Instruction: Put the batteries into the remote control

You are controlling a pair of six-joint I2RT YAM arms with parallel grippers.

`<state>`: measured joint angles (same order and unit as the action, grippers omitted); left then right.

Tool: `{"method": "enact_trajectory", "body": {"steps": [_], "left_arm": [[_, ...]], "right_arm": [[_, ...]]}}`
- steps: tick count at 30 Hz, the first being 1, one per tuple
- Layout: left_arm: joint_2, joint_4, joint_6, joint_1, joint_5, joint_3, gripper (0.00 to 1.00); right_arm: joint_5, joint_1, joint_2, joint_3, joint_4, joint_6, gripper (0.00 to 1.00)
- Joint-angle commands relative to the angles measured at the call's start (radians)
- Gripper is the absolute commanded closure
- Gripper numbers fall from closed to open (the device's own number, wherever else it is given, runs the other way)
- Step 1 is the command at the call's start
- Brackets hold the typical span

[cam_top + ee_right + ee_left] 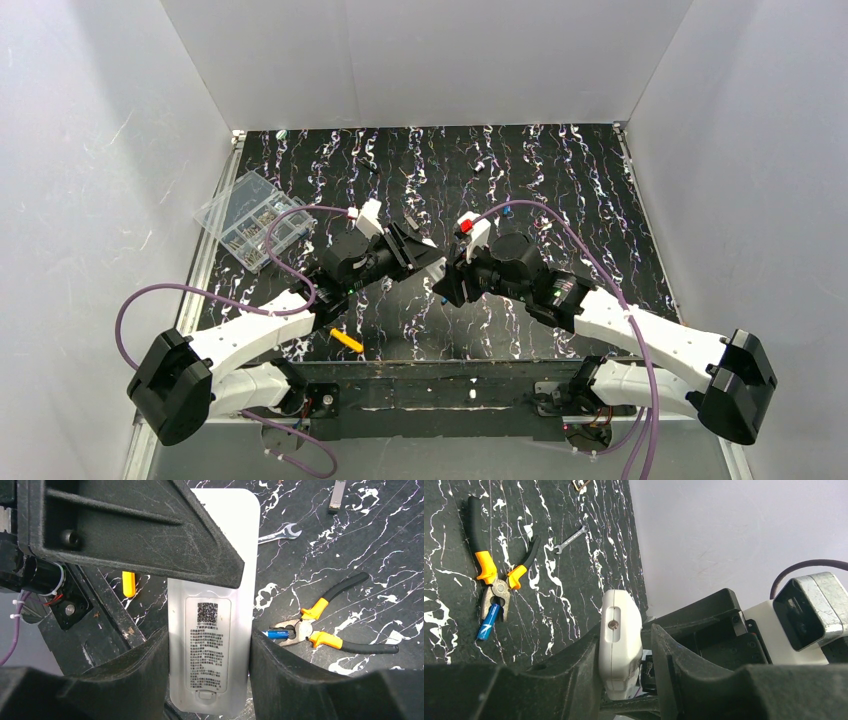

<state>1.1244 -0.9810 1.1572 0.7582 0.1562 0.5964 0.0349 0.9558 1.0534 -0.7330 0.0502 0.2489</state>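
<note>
Meeting mid-table, two arms lean inward over one black white-veined tabletop [560,200] between white walls; one clear plastic compartment box [250,218] sits left. Left wrist: the left gripper [621,647] clamps one white rectangular plastic remote control [619,622]; one tiny blue cylindrical battery [489,621] lies at the nose of one orange-and-black pliers [499,587]. Right wrist: the right gripper [207,645] squeezes the remote's sides.

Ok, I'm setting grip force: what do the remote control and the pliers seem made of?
The remote control: white hard plastic, smooth with a slight sheen; moulded rounded corners and a cover seam suggest it. The pliers: grey bare metal head, dull; handles in black and orange sleeves, probably rubber or soft plastic, matte.
</note>
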Motion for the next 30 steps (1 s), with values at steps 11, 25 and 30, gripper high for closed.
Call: {"method": "enact_trajectory", "body": {"steps": [11,25,30], "left_arm": [[-0.043,-0.07,-0.001,-0.001,-0.013,-0.001,0.63],[-0.031,-0.063,0.005,-0.001,0.003,0.005,0.67],[-0.031,-0.059,0.006,-0.002,0.012,0.008,0.66]], "right_arm": [[0.063,0.003,-0.031,-0.009,-0.006,0.004,0.99],[-0.021,0.003,-0.054,-0.005,0.003,0.023,0.99],[-0.03,0.003,-0.053,-0.006,0.002,0.026,0.99]]}}
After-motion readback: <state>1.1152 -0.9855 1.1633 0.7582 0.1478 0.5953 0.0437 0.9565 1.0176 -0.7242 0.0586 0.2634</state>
